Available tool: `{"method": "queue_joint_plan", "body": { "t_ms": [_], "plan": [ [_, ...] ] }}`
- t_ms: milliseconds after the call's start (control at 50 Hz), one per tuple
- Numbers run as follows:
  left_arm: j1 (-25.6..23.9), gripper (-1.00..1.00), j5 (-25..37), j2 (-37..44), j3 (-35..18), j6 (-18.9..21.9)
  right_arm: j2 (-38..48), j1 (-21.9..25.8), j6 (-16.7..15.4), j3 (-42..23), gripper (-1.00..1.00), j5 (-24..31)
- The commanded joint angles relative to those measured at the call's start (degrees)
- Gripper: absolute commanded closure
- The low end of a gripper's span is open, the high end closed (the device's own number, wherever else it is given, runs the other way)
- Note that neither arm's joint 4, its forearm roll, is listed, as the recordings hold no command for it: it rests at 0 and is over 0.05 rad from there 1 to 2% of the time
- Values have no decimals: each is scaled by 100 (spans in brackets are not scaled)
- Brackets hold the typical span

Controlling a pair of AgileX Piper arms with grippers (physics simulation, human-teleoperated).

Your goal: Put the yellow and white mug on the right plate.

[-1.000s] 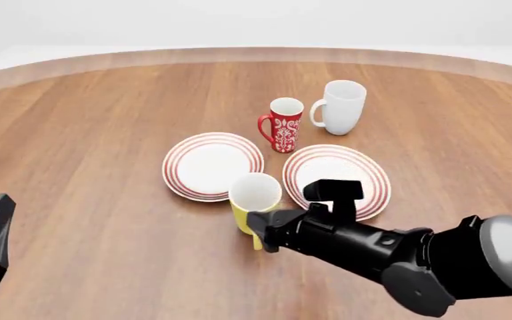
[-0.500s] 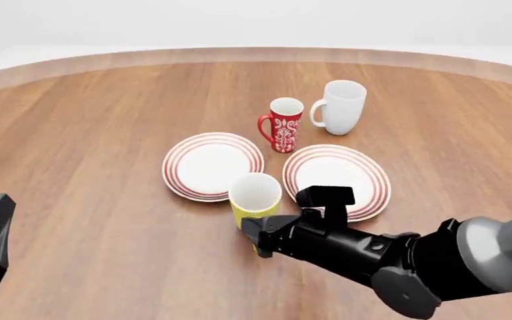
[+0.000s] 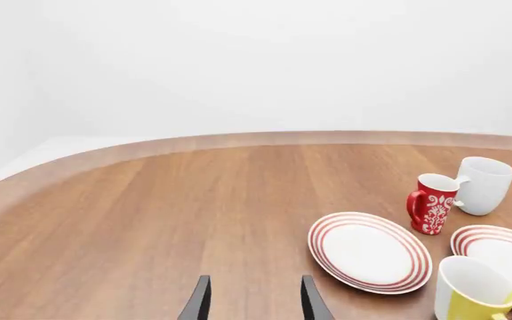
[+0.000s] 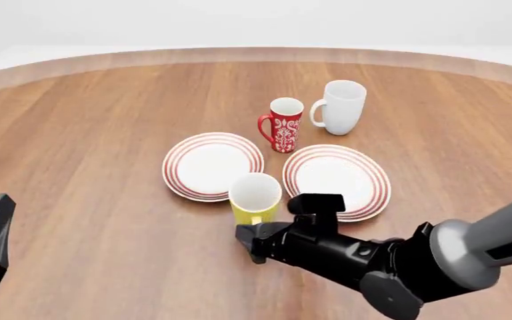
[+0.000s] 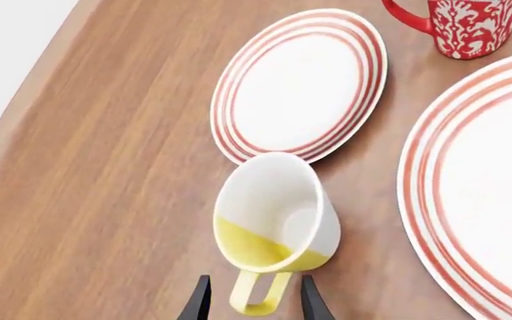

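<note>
The yellow and white mug (image 4: 255, 199), white above and yellow below outside and white inside, stands upright on the brown wooden table (image 4: 87, 133), its mouth facing up and its long axis vertical. It sits just off the near edges of both plates, between the left red-ringed white plate (image 4: 213, 165) and the right red-ringed white plate (image 4: 337, 181), touching neither as far as the front view shows. Its yellow handle (image 5: 258, 295) points toward the robot's side of the table, straight at the right gripper (image 5: 249, 303). The right wrist view shows that gripper's two dark fingers parted, one on either side of the handle loop, not yet pressed against it. Farther back stand a red patterned mug (image 4: 283, 125) and a taller all-white mug (image 4: 340, 107), side by side. The left gripper (image 3: 250, 303) hangs low at the table's left, well apart from the crockery, its fingers spread and holding nothing.
</note>
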Motion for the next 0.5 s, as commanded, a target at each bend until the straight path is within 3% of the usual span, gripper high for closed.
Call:
{"method": "queue_joint_plan", "body": {
  "t_ms": [20, 500],
  "plan": [
    [0, -100, 0, 0, 0, 0, 163, 27, 20, -52, -100, -68],
    [0, -100, 0, 0, 0, 0, 453, 87, 104, -47, -100, -272]
  ]
}}
